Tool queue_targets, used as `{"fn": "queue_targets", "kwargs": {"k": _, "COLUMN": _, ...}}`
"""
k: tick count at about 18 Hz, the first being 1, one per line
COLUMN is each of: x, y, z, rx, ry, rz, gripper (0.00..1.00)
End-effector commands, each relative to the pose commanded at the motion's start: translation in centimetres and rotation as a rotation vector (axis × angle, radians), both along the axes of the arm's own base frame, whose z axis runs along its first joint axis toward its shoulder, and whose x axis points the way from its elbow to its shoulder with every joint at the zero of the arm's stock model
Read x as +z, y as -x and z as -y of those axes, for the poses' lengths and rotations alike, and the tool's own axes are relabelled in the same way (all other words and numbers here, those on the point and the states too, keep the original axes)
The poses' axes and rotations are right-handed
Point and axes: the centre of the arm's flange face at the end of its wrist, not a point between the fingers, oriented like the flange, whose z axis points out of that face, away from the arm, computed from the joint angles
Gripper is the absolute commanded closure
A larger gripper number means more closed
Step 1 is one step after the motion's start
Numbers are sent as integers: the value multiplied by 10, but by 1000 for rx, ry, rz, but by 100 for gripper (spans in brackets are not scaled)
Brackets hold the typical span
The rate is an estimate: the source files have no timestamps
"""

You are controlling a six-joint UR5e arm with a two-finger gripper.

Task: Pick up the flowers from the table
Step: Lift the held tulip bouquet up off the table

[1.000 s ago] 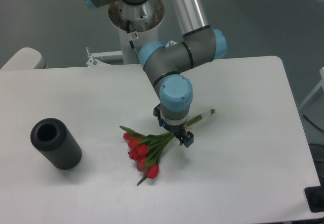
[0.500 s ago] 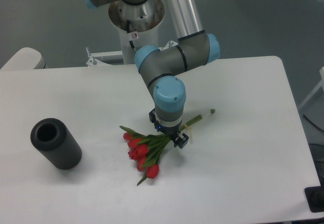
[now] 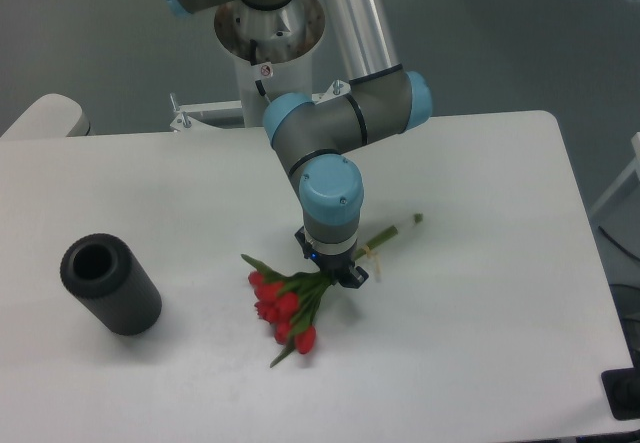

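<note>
a ur5e arm (image 3: 340,128) reaches down over a white tabletop (image 3: 480,293), its end effector (image 3: 335,271) set on the stems of the flowers (image 3: 290,303) near the middle of the surface. the black fingers sit on either side of the green stems just where they leave the leaves, but the wrist hides the fingertips from this high angle, so whether they are clenched on the stems cannot be told. the flowers lie at a slant: red tulip buds and green leaves point toward the lower left, and the thin stems run up to the right, their pale ends showing beyond the wrist. it is also unclear whether the bunch rests on the tabletop or hangs just above it. well apart to the left, a black cylinder (image 3: 110,283) stands upright with its open end facing up.
</note>
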Motion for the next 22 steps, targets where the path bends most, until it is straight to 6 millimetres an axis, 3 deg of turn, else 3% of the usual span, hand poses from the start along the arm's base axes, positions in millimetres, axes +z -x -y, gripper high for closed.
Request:
{"fn": "queue_targets", "kwargs": {"k": 4, "x": 24, "y": 13, "z": -1, "rx": 8, "ry": -15, "rz": -21, "gripper": 100}}
{"fn": "queue_targets", "kwargs": {"k": 7, "x": 50, "y": 42, "z": 4, "rx": 32, "ry": -10, "rz": -15, "gripper": 100}}
{"fn": "queue_targets", "kwargs": {"k": 11, "x": 73, "y": 60, "z": -6, "rx": 37, "ry": -12, "rz": -17, "gripper": 100}}
{"fn": "queue_targets", "kwargs": {"k": 13, "x": 87, "y": 82, "z": 0, "rx": 63, "ry": -29, "rz": -37, "gripper": 100}}
{"fn": "queue_targets", "kwargs": {"k": 18, "x": 108, "y": 115, "z": -2, "rx": 32, "ry": -11, "rz": -17, "gripper": 100}}
{"fn": "queue_targets", "kwargs": {"k": 22, "x": 108, "y": 138, "z": 0, "rx": -8, "ry": 0, "rz": -6, "gripper": 100}}
